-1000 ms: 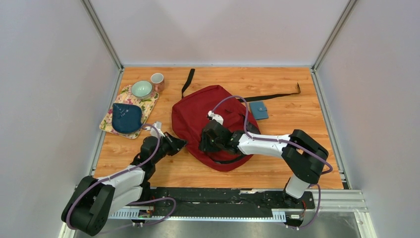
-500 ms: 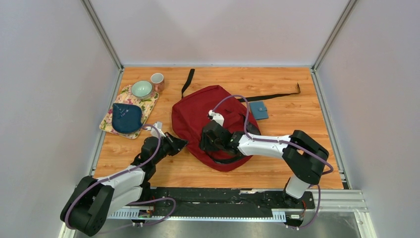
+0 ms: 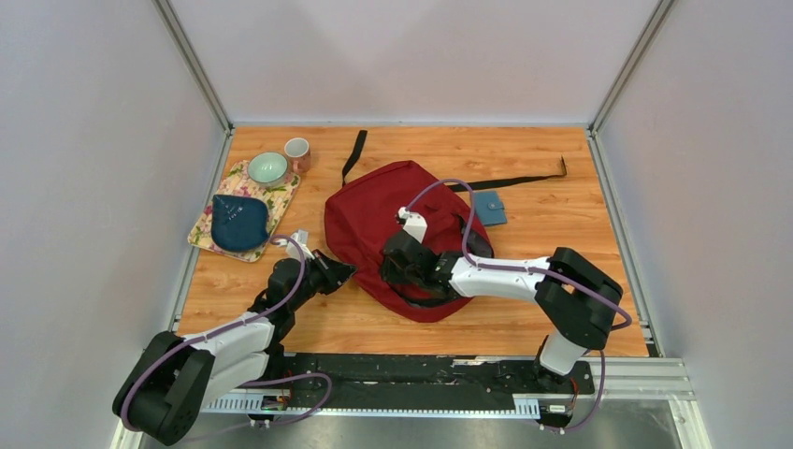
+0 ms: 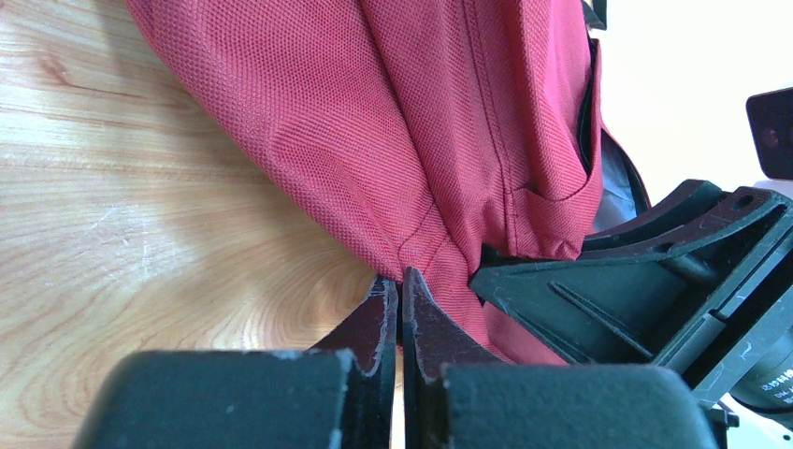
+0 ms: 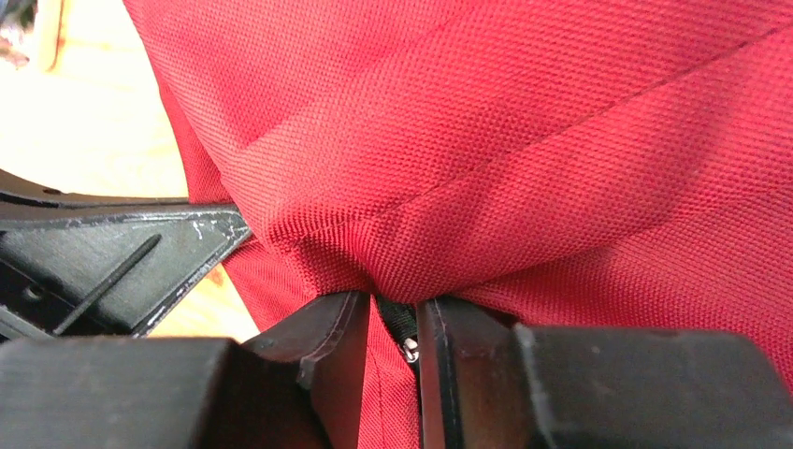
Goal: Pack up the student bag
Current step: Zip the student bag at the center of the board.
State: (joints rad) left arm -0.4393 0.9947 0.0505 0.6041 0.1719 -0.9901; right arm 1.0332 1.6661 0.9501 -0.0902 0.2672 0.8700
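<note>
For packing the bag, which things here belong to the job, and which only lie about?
Job: large dark red fabric backpack; left gripper and right gripper, both pinching it.
Lying about: small teal wallet, dark blue pouch, pale green bowl, pink cup, flowered cloth mat; the first two perhaps to pack.

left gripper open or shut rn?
Shut. In the left wrist view the left gripper has its jaws pressed together, pinching a puckered fold of the student bag.
</note>
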